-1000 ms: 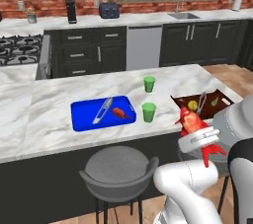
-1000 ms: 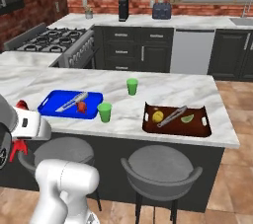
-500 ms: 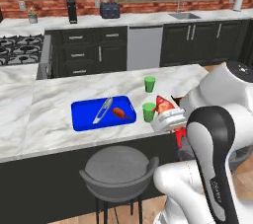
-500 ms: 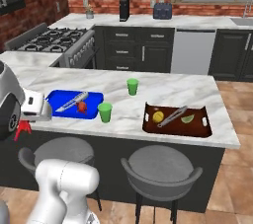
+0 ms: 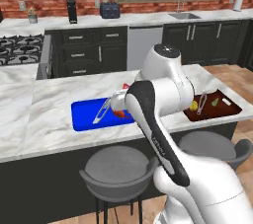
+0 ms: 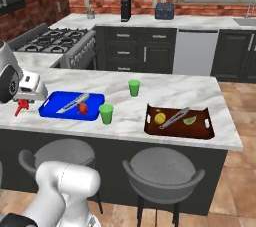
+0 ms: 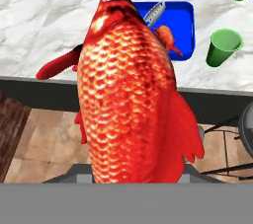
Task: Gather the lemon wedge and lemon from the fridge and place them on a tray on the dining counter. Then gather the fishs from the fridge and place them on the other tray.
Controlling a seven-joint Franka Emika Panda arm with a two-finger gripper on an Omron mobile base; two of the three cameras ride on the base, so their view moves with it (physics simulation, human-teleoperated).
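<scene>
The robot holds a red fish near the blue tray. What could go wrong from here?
1. In the hand view the fish hangs over the counter's edge and the floor, short of the blue tray; an early release would probably drop it.
2. The tray already holds a small orange item and a silvery utensil, so the landing may knock them.
3. A green cup stands beside the tray; the arm could tip it.

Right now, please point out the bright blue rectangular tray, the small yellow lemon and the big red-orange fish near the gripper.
bright blue rectangular tray [image 6: 54, 107]: right base view, bare floor near its left end.
small yellow lemon [image 6: 160, 118]: right base view, its middle.
big red-orange fish [image 7: 129, 99]: hand view, scaly body.
</scene>
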